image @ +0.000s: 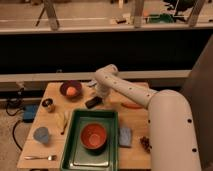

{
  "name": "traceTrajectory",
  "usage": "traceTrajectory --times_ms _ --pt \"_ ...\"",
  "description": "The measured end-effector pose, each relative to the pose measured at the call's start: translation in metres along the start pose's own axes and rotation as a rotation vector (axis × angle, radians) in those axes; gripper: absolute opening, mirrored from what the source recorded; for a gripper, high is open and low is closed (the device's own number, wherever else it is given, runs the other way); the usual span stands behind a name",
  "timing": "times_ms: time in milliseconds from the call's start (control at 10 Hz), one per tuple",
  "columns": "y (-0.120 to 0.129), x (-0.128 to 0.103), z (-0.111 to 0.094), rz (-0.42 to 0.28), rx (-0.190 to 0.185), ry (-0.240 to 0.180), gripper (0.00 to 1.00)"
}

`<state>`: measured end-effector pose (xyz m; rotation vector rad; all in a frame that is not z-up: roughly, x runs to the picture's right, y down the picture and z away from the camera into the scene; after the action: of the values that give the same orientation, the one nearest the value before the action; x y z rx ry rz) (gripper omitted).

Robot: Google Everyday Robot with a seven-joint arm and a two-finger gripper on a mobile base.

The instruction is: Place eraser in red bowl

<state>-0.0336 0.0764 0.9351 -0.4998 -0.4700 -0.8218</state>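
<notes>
Green tray, maroon bowl, fork

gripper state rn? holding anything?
Gripper: low over the table behind the green tray, right at the eraser. Open or shut, and whether it grips the eraser: cannot be told. Red bowl holds nothing.
</notes>
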Motion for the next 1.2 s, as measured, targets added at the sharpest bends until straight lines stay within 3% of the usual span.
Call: traceTrajectory --times_ms 600,1200 --pt "0.001 0.005 0.01 0.011 -0.059 0.015 0.8" --pt "0.004 0.008 0.017 0.01 -0.088 0.021 0.8"
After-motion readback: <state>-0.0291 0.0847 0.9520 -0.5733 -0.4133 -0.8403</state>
